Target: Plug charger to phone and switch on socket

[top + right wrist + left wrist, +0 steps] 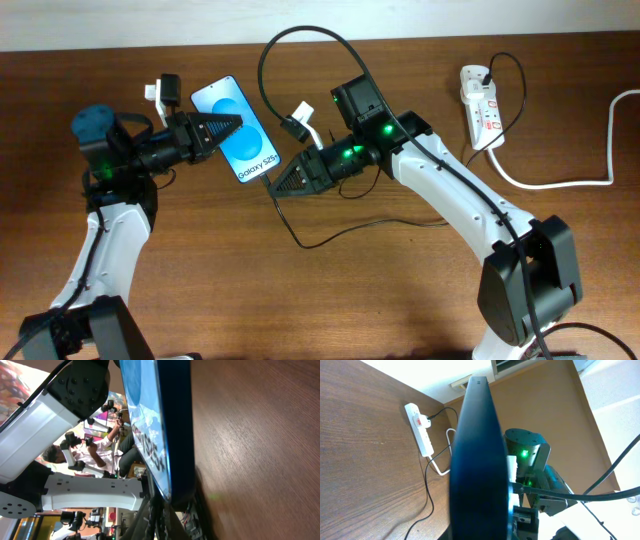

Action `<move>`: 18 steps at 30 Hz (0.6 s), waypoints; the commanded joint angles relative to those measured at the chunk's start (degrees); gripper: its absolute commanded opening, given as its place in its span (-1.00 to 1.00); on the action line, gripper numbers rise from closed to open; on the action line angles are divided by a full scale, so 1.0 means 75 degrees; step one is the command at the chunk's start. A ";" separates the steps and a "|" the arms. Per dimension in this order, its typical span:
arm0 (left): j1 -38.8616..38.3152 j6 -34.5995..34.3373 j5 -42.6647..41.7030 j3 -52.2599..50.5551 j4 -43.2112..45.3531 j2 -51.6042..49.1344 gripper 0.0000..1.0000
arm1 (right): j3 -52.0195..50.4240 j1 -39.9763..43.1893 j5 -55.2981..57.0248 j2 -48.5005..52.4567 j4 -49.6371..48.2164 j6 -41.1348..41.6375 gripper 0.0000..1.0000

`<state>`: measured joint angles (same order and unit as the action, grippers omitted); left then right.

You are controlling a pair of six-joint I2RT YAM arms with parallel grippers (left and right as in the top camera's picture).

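Here, the left hand [228, 128] is clamped on the slim black-edged smartphone with a bright blue screen [255, 150]. Its dark fingers lie across the upper part of the screen, and the "Galaxy S25" lettering is left showing. The phone sits diagonally left of the middle of the brown wooden surface [350, 300]; the left wrist view shows it edge-on. The right hand [280, 183] is closed right at the phone's lower end, but whether it grips anything there cannot be told. The long thin black charger cable [298, 243] runs from that end, curves over the wood and passes under the right arm. The small white elongated power strip with red-marked switches [482, 105] lies well apart at the far right, with a black plug [484, 73] in its far end. Its thick white cord [560, 183] trails off to the right edge
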<state>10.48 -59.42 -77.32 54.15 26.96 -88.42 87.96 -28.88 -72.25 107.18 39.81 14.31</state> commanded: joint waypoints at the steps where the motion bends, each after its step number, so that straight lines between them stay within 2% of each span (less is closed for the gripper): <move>1: 0.0000 -0.0044 0.0000 0.0029 0.0052 0.0058 -1.00 | 0.0102 -0.0055 -0.0169 0.0003 -0.0154 -0.0093 -0.91; 11: -0.0198 -0.0187 -0.1026 0.0029 0.0052 0.0061 -1.00 | 0.0102 -0.0055 -0.0163 0.0003 -0.0842 0.0038 -0.91; 18: -0.0335 -0.0358 -0.1384 0.0029 0.0041 0.0061 -1.00 | 0.0102 -0.0052 -0.0166 0.0003 -0.1684 0.0799 -0.92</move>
<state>11.03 -61.32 -76.90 54.83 27.75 -88.42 87.05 -28.99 -73.67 107.22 31.18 18.09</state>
